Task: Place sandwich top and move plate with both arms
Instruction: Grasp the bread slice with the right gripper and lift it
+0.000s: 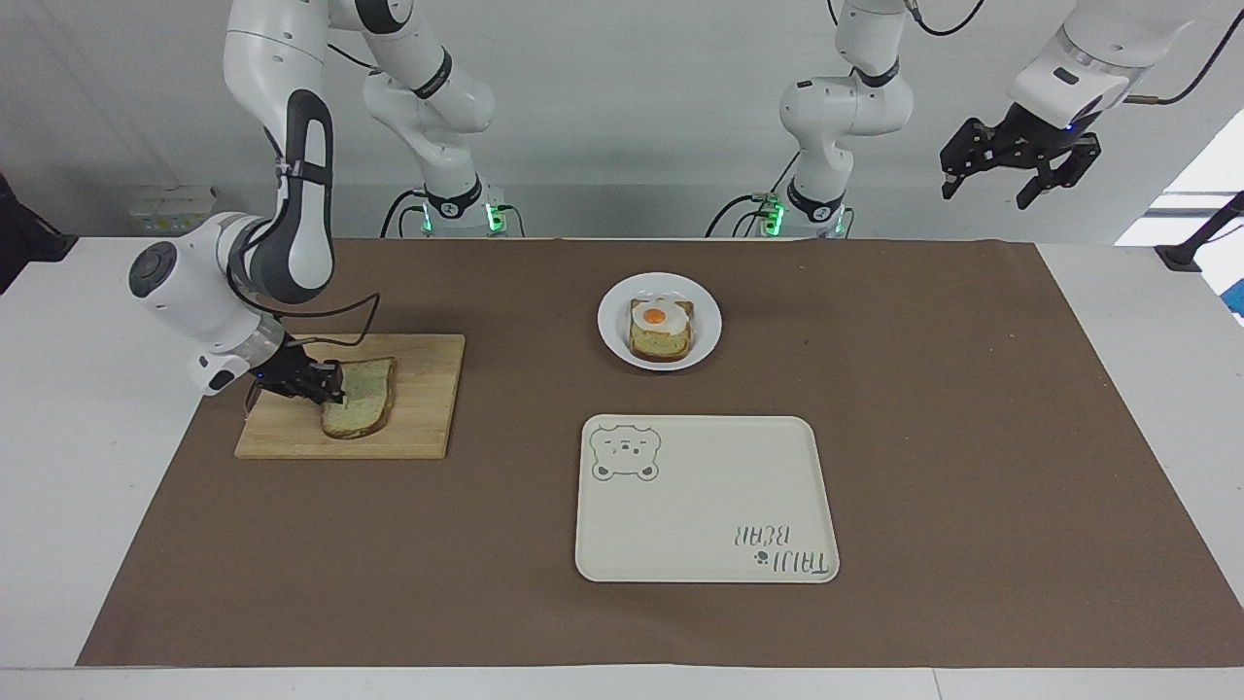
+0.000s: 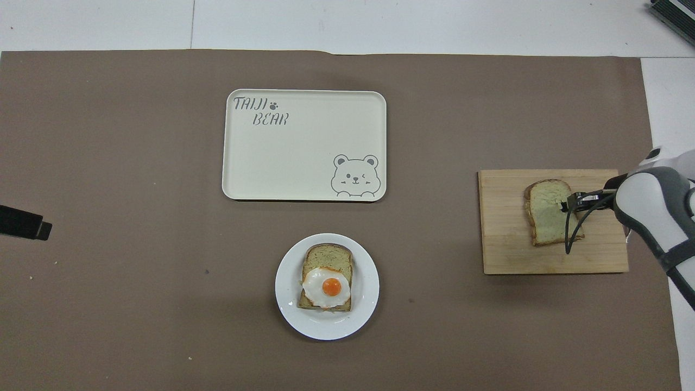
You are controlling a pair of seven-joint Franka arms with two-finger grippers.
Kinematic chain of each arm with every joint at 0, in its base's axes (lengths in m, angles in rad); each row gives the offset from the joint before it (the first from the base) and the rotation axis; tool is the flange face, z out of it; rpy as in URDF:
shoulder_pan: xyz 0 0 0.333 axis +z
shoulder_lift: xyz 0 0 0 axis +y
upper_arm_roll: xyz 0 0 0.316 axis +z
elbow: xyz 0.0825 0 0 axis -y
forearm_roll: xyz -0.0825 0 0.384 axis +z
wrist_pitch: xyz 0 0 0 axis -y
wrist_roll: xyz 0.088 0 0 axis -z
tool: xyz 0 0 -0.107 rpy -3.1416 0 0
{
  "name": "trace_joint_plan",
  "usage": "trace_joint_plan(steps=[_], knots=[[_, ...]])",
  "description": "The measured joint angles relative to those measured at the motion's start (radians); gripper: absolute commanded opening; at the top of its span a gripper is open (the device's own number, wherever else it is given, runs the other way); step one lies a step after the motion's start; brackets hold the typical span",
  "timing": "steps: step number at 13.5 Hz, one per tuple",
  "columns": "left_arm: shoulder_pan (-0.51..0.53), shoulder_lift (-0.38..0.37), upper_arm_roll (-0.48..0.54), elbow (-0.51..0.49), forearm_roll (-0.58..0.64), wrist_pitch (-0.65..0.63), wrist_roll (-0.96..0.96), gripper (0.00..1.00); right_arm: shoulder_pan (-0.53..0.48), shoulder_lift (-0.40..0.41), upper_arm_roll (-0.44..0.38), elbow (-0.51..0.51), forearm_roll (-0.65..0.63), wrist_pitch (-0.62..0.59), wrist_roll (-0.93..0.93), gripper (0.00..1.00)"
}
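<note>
A matt brown paper sheet (image 1: pixel 923 437) covers the table. The cutting board (image 1: pixel 418 408) looks like pale wood, the plate (image 1: pixel 612 335) glossy white, the tray (image 1: pixel 700 506) smooth cream.

Table (image 1: pixel 1118 389): brown mat (image 1: pixel 923 437) on top.

One camera sits high across the tabletop (image 1: pixel 875 389), facing the robots; the other looks steeply down from their end. Both share the whole brown-covered tabletop.
</note>
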Motion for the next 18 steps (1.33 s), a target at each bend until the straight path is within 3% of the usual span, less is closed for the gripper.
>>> trace_joint_plan(steps=[9, 14, 18], knots=[[0.0, 0.0, -0.001, 0.0, 0.0, 0.0, 0.0, 1.0, -0.01, -0.01, 0.0, 0.04, 0.0, -0.011, -0.052, 0.0], [0.0, 0.0, -0.001, 0.0, 0.0, 0.0, 0.0, 1.0, -0.01, -0.064, 0.002, 0.134, 0.0, -0.164, -0.054, 0.0], [0.0, 0.0, -0.003, 0.0, -0.001, 0.0, 0.002, 1.0, -0.009, -0.12, 0.005, 0.144, 0.017, -0.31, -0.07, 0.0]])
